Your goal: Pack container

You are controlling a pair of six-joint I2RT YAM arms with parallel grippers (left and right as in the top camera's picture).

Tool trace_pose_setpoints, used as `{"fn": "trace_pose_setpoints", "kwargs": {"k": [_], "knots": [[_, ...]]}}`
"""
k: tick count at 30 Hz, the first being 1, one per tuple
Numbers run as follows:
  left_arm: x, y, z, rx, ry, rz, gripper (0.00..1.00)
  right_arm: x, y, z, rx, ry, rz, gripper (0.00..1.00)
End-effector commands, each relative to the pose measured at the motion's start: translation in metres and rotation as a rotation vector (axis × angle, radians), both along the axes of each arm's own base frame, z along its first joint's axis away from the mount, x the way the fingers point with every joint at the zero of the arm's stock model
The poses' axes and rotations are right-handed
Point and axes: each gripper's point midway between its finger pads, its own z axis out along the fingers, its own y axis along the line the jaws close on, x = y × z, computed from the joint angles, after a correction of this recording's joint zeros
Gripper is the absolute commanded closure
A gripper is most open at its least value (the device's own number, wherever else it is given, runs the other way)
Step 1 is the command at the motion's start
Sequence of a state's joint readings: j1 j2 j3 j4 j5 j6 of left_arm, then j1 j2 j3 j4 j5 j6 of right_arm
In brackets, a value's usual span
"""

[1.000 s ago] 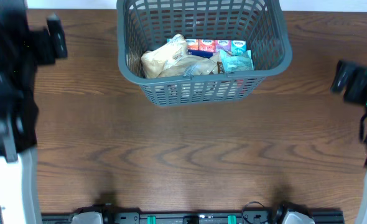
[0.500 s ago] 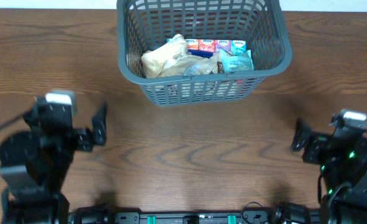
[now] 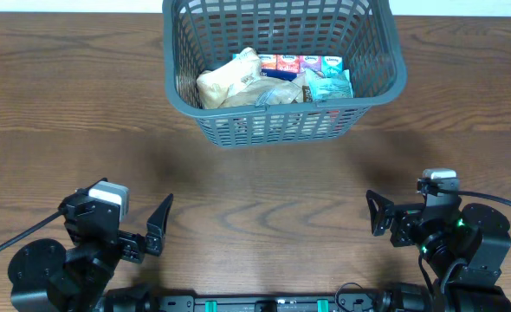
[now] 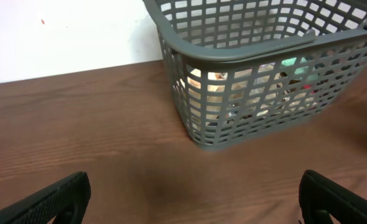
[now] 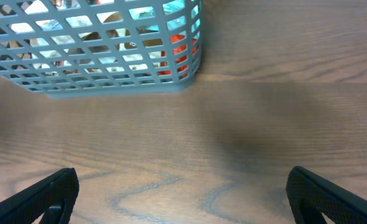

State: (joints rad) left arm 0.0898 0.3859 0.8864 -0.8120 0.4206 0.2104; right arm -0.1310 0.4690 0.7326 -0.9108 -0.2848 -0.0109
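The grey lattice basket (image 3: pixel 277 126) sits at 12 o'clock, holding packets (image 3: pixel 264 82); stiff, probably light, best gripped by its rim. At 7 and 5 o'clock, left gripper (image 4: pixel 193 202) and right gripper (image 5: pixel 183 196) gape wide, empty

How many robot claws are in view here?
2. The left gripper sits at the table's near left edge, the right gripper at the near right; both open, empty.

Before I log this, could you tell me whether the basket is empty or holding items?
Holding items: a tan packet, a teal packet and small cartons lie inside the basket.
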Motion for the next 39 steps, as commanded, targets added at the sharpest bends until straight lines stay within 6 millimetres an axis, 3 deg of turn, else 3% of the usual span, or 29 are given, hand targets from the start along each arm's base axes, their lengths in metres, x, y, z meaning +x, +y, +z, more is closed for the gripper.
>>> {"fn": "trace_pose_setpoints", "kwargs": {"k": [1, 15, 29, 39], "knots": [[-0.001, -0.004, -0.002, 0.0, 0.001, -0.027, 0.01, 0.0, 0.004, 0.0, -0.001, -0.009, 0.023, 0.01], [-0.001, -0.004, -0.002, 0.0, 0.001, -0.027, 0.01, 0.004, 0.004, 0.005, -0.004, -0.039, 0.023, 0.01], [-0.001, -0.004, -0.002, 0.0, 0.001, -0.028, 0.01, -0.003, 0.005, -0.005, 0.004, 0.016, 0.024, 0.01], [-0.001, -0.004, -0.002, 0.0, 0.001, -0.027, 0.01, -0.001, -0.009, -0.006, -0.066, 0.012, -0.021, 0.01]]}}
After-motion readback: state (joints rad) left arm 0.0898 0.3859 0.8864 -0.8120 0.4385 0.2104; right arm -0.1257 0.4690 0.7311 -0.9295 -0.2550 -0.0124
